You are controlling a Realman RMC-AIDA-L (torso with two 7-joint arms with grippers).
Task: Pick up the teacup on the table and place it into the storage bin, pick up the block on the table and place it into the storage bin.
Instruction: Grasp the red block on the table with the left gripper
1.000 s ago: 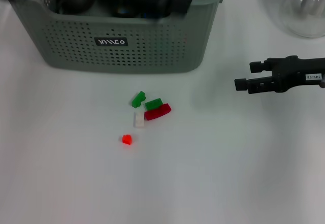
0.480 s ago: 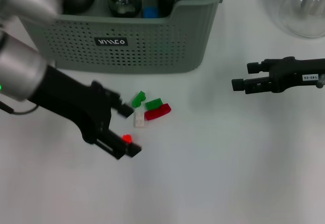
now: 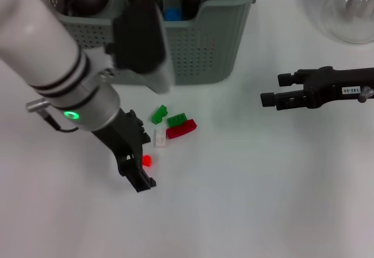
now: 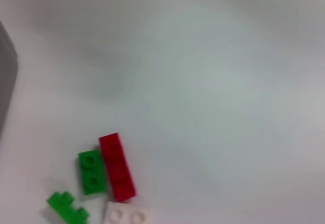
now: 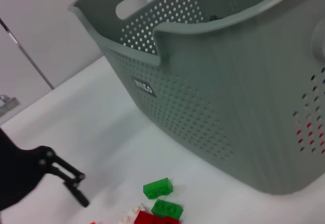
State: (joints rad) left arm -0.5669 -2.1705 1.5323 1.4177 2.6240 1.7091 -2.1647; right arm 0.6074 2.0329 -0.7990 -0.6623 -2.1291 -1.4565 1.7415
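On the white table [image 3: 263, 199], just near of the bin [image 3: 193, 47], lie five small blocks: two green, one dark red [image 3: 182, 129], one white, one bright red [image 3: 146, 160]. No teacup shows on the table; dark items sit in the bin. Left gripper [image 3: 139, 155] hovers at the bright red block, jaws spread, empty. Right gripper [image 3: 274, 89] waits far right, open, empty. A glass flask [image 3: 350, 12] stands far right.

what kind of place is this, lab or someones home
Probably a lab test bench: a bare white table, a glass flask at its corner, and toy blocks laid before a storage bin as practice props.
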